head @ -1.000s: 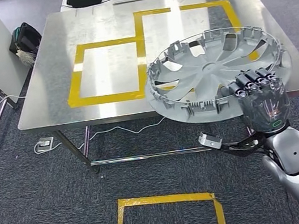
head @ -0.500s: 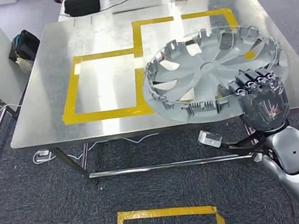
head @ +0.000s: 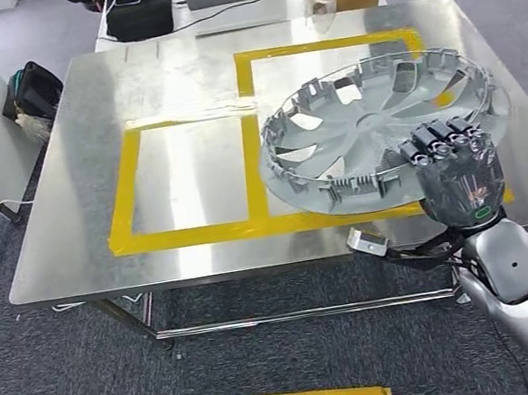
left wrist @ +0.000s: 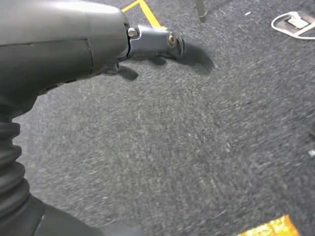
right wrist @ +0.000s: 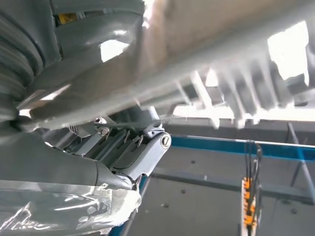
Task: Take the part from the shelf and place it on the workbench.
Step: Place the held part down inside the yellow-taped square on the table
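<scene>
Hubcap: my right robot hand (head: 458,175) grasps the grey plastic hubcap (head: 380,132) by its near rim, hollow side up, so the clips and spokes face me and the smooth face points down.
Where it is: the hubcap hangs over the right part of the steel tabletop (head: 173,81), above the right-hand yellow tape rectangle (head: 327,45); I cannot tell whether its far edge touches the metal yet.
Why this grip: holding one edge leaves the rest of the disc free to come down flat inside the marked area, I judge.
Tilt: the near side by my robot hand sits a little higher than the far side, which suits lowering the far rim first.
Right wrist view: the ribbed rim (right wrist: 208,93) crosses close above my fingers (right wrist: 148,152), so the hold looks firm.
Left robot hand (left wrist: 154,42): hanging over the carpet (left wrist: 185,147), grasping nothing; whether clenched or loose I cannot tell.
Other marking: the left yellow square (head: 184,175) lies bare, just beside the hubcap.
Risk: a one-sided hold on a wide, light disc may let it swing.
</scene>
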`<state>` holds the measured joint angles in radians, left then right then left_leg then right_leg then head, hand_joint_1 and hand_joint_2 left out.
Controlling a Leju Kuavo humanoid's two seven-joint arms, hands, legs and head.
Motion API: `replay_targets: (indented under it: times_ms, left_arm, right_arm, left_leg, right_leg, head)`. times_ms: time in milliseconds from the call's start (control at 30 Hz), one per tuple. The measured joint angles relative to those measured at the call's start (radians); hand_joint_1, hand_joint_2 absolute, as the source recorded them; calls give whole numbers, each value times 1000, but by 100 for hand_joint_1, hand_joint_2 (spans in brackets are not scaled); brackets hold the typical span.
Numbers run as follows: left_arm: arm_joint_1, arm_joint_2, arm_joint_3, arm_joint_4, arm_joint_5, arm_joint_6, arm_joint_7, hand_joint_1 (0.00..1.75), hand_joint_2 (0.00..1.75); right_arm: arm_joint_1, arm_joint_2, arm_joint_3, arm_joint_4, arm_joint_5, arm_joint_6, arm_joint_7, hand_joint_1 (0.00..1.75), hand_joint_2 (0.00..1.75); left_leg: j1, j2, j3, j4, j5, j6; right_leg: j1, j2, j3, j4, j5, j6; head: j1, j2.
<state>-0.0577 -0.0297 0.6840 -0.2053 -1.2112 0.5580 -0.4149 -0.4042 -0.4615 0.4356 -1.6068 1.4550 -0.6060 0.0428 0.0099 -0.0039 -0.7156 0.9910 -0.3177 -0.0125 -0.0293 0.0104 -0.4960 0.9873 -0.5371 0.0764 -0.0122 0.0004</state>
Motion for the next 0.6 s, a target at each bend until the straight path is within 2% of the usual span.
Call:
replay_targets:
  times_ms: [67,100,167,200,233,267,333,367,400,467,600]
  left_arm:
    - [-4,0,0,0,0,1,-2,0,175]
    - [-6,0,0,0,0,1,-2,0,175]
    - [-5,0,0,0,-1,1,-3,0,175]
    - [-3,0,0,0,-1,0,-3,0,175]
    - [-1,0,0,0,-1,-2,-4,0,175]
    - [0,0,0,0,-2,-3,-5,0,175]
    - [0,0,0,0,-3,-6,-6,0,175]
    - [-2,-1,0,0,-3,-7,-6,0,175]
    - [-2,-1,0,0,-5,-8,-6,0,175]
    - [-4,0,0,0,-12,-10,-6,0,175]
    - [-8,-3,-2,0,-33,-7,-5,0,175]
  right_arm:
    - [-2,1,0,0,0,0,1,175,175]
    - [-2,1,1,0,-1,0,1,175,175]
    - [-2,1,2,3,-1,0,1,175,175]
    - [0,1,4,5,-1,0,1,175,175]
    - [2,1,7,7,-1,0,2,175,175]
    - [4,1,9,9,-1,0,2,175,175]
    - [4,1,11,10,-1,0,2,175,175]
    - [2,1,12,10,-1,0,2,175,175]
    - [-1,1,12,10,-1,0,2,175,175]
    - [-6,2,13,10,0,0,2,175,175]
    - [-7,5,15,13,0,1,2,175,175]
  left_leg:
    - [1,-4,11,0,-14,15]
    - [1,-6,19,-1,-21,22]
    - [-3,-8,35,-1,-36,32]
    - [-6,-10,44,-1,-43,35]
    - [-9,-12,53,0,-50,37]
    - [-11,-14,62,0,-57,37]
    - [-14,-19,80,0,-68,36]
    - [-17,-20,85,1,-73,33]
    - [-18,-21,87,2,-75,31]
    - [-22,-22,84,6,-75,30]
    - [-22,-21,82,0,-72,31]
  right_leg:
    - [-1,-4,1,23,-28,5]
    - [1,-5,-16,67,-55,5]
    - [7,-5,-84,205,-123,-1]
    - [11,-5,-118,265,-141,-4]
    - [14,-5,-141,292,-133,-7]
    - [17,-5,-148,280,-101,-10]
    - [22,-5,-124,162,7,-19]
    - [24,-5,-105,102,47,-23]
    - [26,-6,-89,55,69,-26]
    - [28,-4,-75,25,73,-24]
    - [29,-1,-77,20,72,-25]
  head:
    - [4,0]
    - [6,0]
    - [9,0]
    - [9,0]
    - [9,0]
    - [9,0]
    - [9,0]
    - [9,0]
    - [9,0]
    - [7,0]
    - [5,0]
